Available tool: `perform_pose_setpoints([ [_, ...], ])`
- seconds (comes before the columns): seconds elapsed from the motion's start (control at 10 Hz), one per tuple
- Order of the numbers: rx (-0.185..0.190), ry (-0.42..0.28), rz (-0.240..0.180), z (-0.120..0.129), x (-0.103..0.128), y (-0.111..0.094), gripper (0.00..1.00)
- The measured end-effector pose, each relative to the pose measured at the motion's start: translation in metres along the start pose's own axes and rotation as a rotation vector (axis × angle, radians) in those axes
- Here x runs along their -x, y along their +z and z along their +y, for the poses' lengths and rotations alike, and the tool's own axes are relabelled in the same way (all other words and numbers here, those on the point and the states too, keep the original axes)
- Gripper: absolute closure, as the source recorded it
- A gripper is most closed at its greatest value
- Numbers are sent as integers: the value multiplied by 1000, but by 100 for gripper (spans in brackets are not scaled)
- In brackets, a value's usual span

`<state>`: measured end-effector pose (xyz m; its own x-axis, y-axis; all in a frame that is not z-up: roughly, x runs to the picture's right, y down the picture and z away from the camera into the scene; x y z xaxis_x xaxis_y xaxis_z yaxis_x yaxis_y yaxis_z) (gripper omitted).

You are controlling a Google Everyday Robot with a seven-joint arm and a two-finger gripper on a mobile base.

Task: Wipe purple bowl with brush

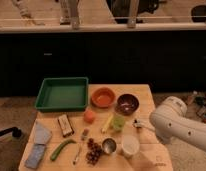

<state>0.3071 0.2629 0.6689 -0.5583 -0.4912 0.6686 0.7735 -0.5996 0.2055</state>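
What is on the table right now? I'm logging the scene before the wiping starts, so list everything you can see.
purple bowl: one, dark purple, back right of the table
orange bowl: one, orange, just left of the purple bowl
tray: one, green, back left
orange fruit: one, orange, centre
green cup: one, light green, centre
banana: one, yellow, left of the green cup
metal cup: one, silver, front
white cup: one, white, front right
grapes: one bunch, dark red, front
fork: one, silver, front
snack bar: one, brown, left of centre
green vegetable: one, green, front left
cloths: two, blue-grey, front left
gripper: hidden mostly by the white arm, above the table, right of the green cup
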Motion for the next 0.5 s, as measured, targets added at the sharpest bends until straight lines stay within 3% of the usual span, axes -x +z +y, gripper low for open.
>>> perform_pose_setpoints([
  [0.5,14,-61,-52,-7,7,7,100],
])
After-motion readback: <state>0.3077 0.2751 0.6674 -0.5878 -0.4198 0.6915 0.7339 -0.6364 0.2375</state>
